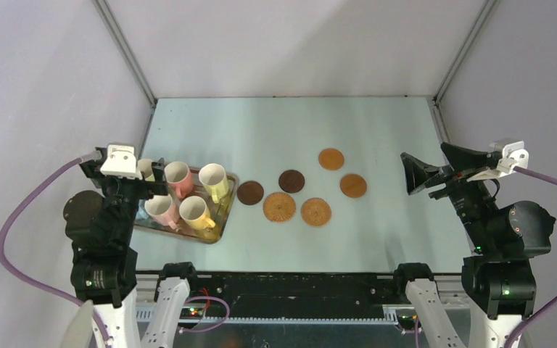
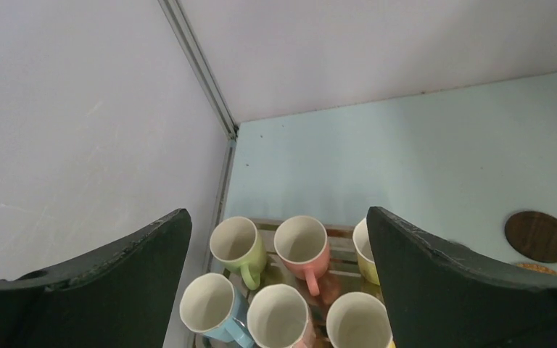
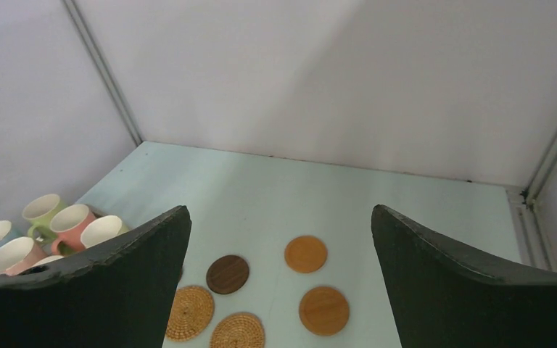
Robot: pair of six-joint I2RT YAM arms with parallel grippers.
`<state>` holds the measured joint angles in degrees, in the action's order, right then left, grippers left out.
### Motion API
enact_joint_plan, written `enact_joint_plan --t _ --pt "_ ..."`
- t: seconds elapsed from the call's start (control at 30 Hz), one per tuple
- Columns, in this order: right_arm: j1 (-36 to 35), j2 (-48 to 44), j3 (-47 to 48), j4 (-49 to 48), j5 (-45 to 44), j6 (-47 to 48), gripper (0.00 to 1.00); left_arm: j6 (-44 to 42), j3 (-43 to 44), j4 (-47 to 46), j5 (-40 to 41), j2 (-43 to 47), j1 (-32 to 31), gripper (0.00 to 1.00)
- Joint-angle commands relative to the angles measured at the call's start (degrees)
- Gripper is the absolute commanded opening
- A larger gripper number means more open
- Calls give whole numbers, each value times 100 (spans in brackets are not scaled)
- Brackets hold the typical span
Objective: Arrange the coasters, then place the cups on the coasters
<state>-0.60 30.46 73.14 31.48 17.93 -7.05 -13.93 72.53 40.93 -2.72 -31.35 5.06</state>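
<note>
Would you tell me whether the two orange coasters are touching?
Apart: the top view shows bare table between the far orange coaster and the near orange coaster.

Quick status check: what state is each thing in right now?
Cups: all six upright, empty, on the tray.
Coasters: six flat on the table, bare, scattered.
Tray: flat, holding the cups.
Left gripper: open, empty, above the cups.
Right gripper: open, empty, over the table's right side.

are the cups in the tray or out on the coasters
In the tray. All six cups stand upright, mouths up, bunched together on it; the coasters lie bare beside it.
</note>
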Motion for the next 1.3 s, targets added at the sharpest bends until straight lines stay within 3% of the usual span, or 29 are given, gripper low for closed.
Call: enact_joint_plan --t 0.0,0.17,0.3,0.47,0.63,0.83,1.07,1.27 --pt "200 4 220 -77 132 283 100 79 -376 -279 -65 -11 47 98" --pt "432 548 362 -511 1491 180 100 -113 -780 -376 -76 -50 42 98" --pt "472 853 269 -770 1644 177 100 -320 -1012 -543 30 -49 43 98" --pt "365 1062 -635 -1161 1740 356 100 -401 -1353 -728 -24 -293 45 98" --pt "-383 1410 -1357 -1111 1435 1078 100 -457 -2065 -1451 -406 -462 47 98" --pt "-1301 1930 -1556 -977 770 1396 100 -115 -3044 -2706 -651 -951 46 98" --pt "-1922 2409 -1737 -1096 213 1492 100 -45 -2803 -2467 -299 -2008 45 98" --pt "-2392 2681 -1856 -1269 -292 1777 100 -333 -3056 -2324 -711 -1742 43 98"
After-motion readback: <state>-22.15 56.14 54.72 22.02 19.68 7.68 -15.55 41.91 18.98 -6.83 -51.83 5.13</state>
